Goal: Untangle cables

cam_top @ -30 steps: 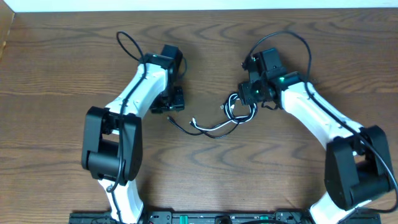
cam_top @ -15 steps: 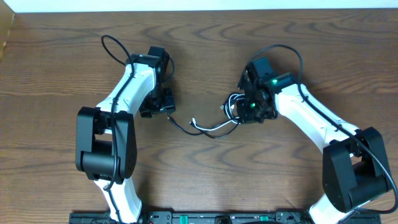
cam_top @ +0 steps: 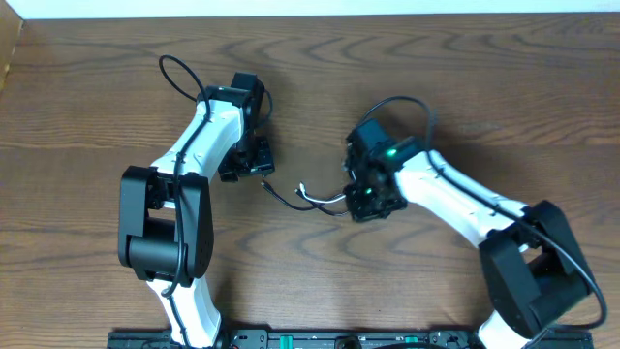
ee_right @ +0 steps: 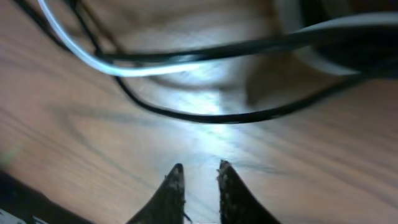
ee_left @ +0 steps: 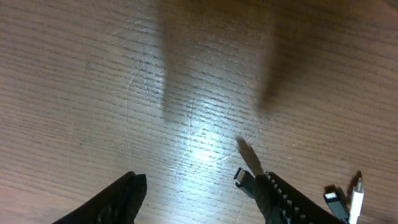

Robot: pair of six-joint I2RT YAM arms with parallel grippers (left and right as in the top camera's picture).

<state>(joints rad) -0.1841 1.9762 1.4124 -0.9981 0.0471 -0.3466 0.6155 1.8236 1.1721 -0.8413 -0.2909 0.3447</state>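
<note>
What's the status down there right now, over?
Left gripper open, empty, black plug beside one finger. Right gripper barely open, empty, by the cables. Cables bunched on table, white crossing black.

Worktop [cam_top: 87, 116] of brown wood grain, smooth, with a soft sheen and a bright glare patch on the left. Cables [cam_top: 327, 204] thin and rubbery: black ones faintly glossy, white one [ee_right: 106, 67] smooth. Plug [ee_left: 244, 178] dark plastic with a shiny metal tip. Arm shells [cam_top: 208, 136] glossy white plastic. Left end effector [ee_left: 200, 186] fingers [ee_left: 286, 200] matt black, ribbed.
</note>
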